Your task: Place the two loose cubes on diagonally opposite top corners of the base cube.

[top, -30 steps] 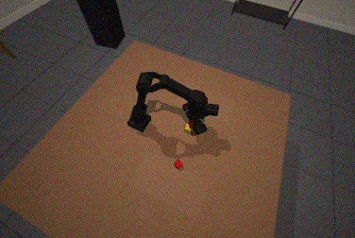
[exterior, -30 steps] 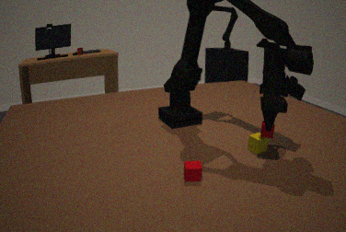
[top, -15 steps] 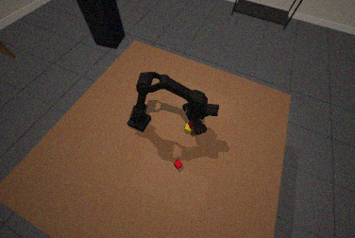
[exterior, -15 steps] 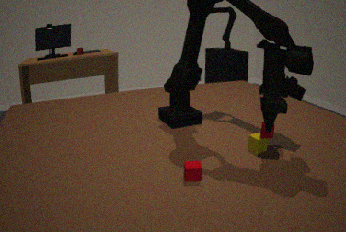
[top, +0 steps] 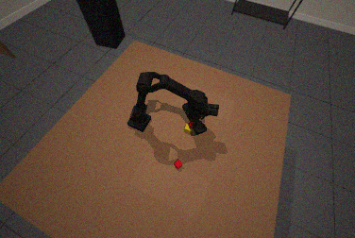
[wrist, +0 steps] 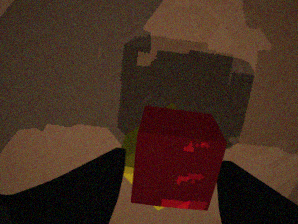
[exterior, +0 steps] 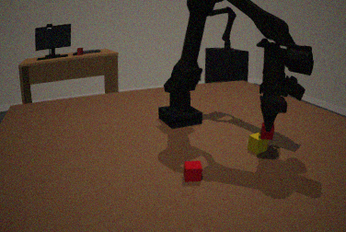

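As the gripper (exterior: 268, 126) stood part-open with its fingers parting off the first red cube (exterior: 267, 132), that cube sat on a top corner of the yellow base cube (exterior: 257, 144). It gripped nothing firmly. A dragging finger could have tipped the overhanging block off. The second red cube (exterior: 193, 170) lay well apart from the base, nearer the viewer. All were matte, sharp-edged blocks on a tan mat (exterior: 83, 166).
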You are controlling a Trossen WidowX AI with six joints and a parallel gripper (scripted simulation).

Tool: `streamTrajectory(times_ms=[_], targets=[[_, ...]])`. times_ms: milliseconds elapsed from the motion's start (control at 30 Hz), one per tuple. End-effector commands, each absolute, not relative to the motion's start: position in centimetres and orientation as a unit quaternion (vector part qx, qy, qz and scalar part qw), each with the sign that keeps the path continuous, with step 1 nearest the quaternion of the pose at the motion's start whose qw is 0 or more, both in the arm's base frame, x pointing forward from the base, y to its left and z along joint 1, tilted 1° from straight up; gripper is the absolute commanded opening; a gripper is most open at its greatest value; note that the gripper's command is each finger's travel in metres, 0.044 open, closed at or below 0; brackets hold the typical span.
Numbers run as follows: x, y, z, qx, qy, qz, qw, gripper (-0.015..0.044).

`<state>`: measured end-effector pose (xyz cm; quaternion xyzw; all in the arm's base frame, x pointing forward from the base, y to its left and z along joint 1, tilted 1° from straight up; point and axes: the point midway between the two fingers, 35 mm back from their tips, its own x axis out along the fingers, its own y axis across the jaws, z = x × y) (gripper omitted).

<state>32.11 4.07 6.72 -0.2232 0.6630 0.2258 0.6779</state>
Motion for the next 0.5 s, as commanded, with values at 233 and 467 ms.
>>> streamTrajectory(times_ms=[233,467], targets=[[32.2,4.1,8.5,-0.224,0.661,0.225,0.68,0.0205],[32.2,4.0,9.5,-0.224,0.661,0.225,0.68,0.0205]])
